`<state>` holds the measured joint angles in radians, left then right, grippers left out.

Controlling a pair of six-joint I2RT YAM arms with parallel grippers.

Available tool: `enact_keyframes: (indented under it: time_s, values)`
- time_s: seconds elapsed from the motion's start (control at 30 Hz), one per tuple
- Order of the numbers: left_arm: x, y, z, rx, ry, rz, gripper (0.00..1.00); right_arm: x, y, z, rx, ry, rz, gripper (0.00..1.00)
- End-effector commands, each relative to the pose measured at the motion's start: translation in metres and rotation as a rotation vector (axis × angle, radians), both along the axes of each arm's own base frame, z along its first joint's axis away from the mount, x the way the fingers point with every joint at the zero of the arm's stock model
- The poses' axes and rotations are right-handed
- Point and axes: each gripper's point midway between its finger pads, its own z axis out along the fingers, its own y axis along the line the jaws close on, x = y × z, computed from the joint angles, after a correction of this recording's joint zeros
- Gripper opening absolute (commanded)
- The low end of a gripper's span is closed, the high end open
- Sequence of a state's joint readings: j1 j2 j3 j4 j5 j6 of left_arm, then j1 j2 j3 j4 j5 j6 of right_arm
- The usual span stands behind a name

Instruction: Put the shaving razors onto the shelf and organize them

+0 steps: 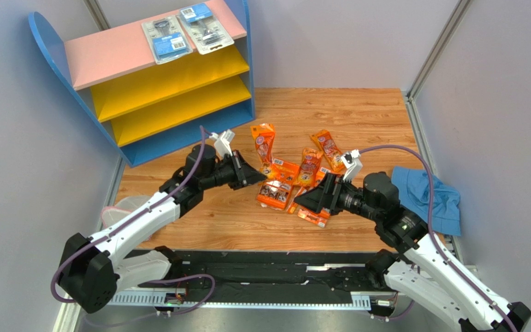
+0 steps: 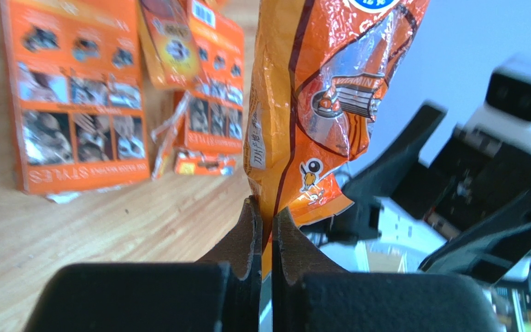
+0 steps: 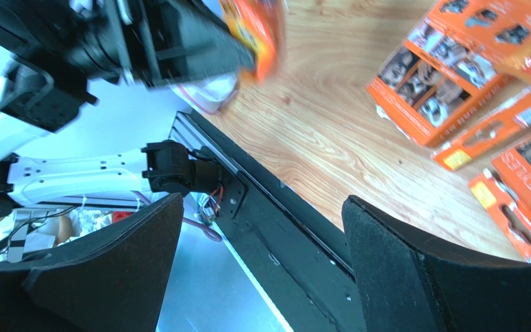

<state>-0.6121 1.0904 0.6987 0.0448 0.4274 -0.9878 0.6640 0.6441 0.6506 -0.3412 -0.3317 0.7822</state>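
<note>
My left gripper (image 1: 256,178) is shut on the bottom edge of a small orange razor bag (image 1: 264,144), holding it upright above the wooden table; the left wrist view shows the jaws (image 2: 265,216) pinching the bag (image 2: 317,104). Several orange cards (image 1: 276,194) and bags (image 1: 310,166) lie in a heap mid-table, also in the left wrist view (image 2: 74,104). My right gripper (image 1: 303,201) is open and empty at the heap's near edge; in its wrist view (image 3: 260,204) nothing is between the fingers. Two clear blister packs (image 1: 166,38) lie on the pink top of the shelf (image 1: 109,52); its yellow boards are bare.
A blue cloth (image 1: 431,197) lies at the right edge under the right arm's cable. A clear plastic bag (image 1: 118,207) sits at the left edge. A black rail (image 1: 261,273) runs along the near table edge. Grey walls enclose the table.
</note>
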Motion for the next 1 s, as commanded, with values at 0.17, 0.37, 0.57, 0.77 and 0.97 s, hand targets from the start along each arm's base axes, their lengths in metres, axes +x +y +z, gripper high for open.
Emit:
enact_keyframes:
  time_s: [0.17, 0.37, 0.57, 0.77, 0.97]
  values:
    - [0.061, 0.032, 0.040, 0.040, -0.013, 0.147, 0.00, -0.010, -0.013, -0.022, -0.041, 0.055, -0.030, 0.89]
    - [0.095, 0.050, 0.051, 0.009, 0.002, 0.190, 0.00, -0.013, -0.014, -0.027, -0.042, 0.061, -0.026, 0.88]
    - [0.123, 0.060, 0.052, -0.015, 0.022, 0.210, 0.00, -0.013, -0.014, -0.028, -0.045, 0.064, -0.024, 0.89]
    - [0.141, 0.063, 0.055, -0.008, 0.021, 0.220, 0.00, -0.015, -0.016, -0.033, -0.054, 0.073, -0.025, 0.88]
    - [0.152, 0.069, 0.054, -0.003, 0.028, 0.234, 0.00, -0.016, -0.017, -0.037, -0.055, 0.081, -0.027, 0.88]
